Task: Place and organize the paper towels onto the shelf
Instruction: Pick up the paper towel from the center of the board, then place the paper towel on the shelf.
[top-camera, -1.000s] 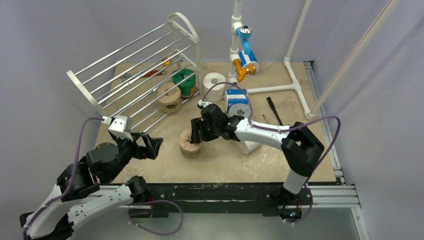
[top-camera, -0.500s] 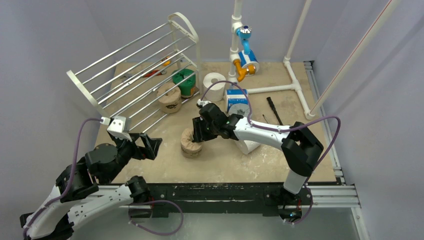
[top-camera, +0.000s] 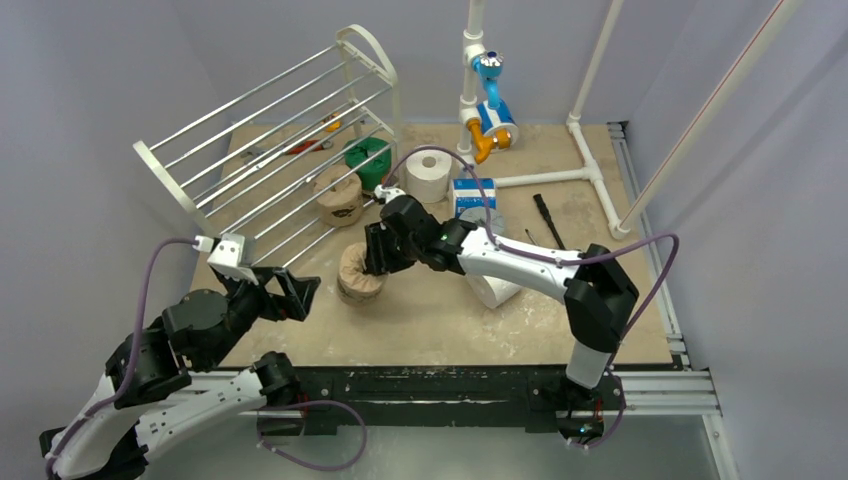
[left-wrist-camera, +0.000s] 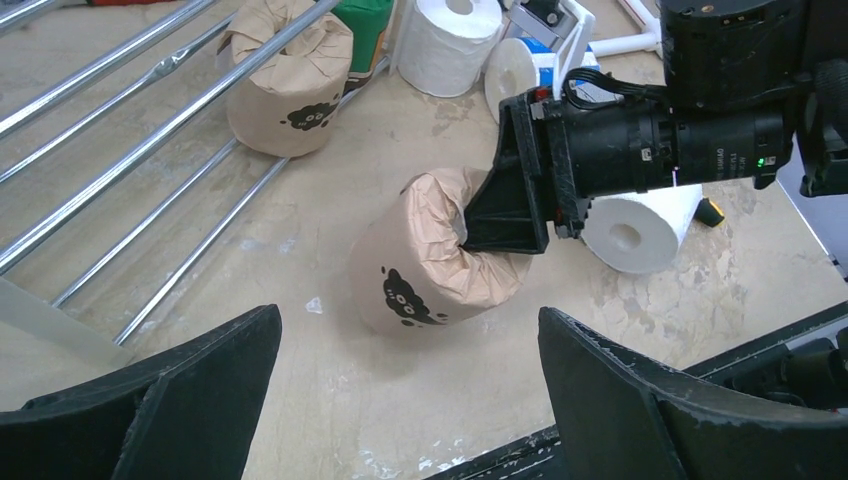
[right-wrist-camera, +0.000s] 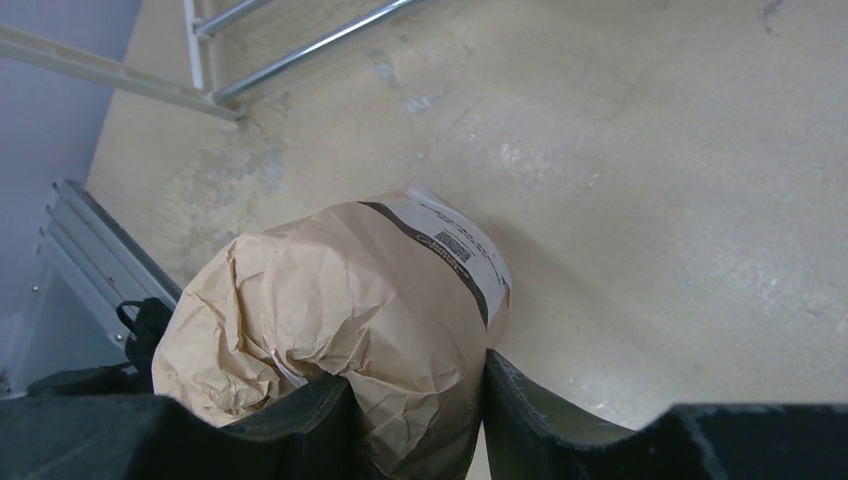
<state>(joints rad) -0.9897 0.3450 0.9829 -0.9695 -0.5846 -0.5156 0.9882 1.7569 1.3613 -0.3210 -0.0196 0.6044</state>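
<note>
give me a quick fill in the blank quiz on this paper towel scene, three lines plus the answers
The tilted tan roll is pinched at its rim by the ____ arm.
The left gripper is ____ and holds nothing.
One white roll lies on its ____; the far white roll stands upright.
Missing words: right; open; side.

Tan roll (left-wrist-camera: 430, 270): crumpled paper wrap, black logo, tilted, top edge pinched by right gripper (top-camera: 373, 262). Second tan roll (top-camera: 338, 196): upright just beyond gripper, under rods of shelf (top-camera: 265, 140), which has white arched ends. Green roll (top-camera: 367, 163), white roll (top-camera: 430, 172), blue-white roll (top-camera: 473, 197): farther beyond. Another white roll (top-camera: 497, 291): on its side, behind gripper.
</note>
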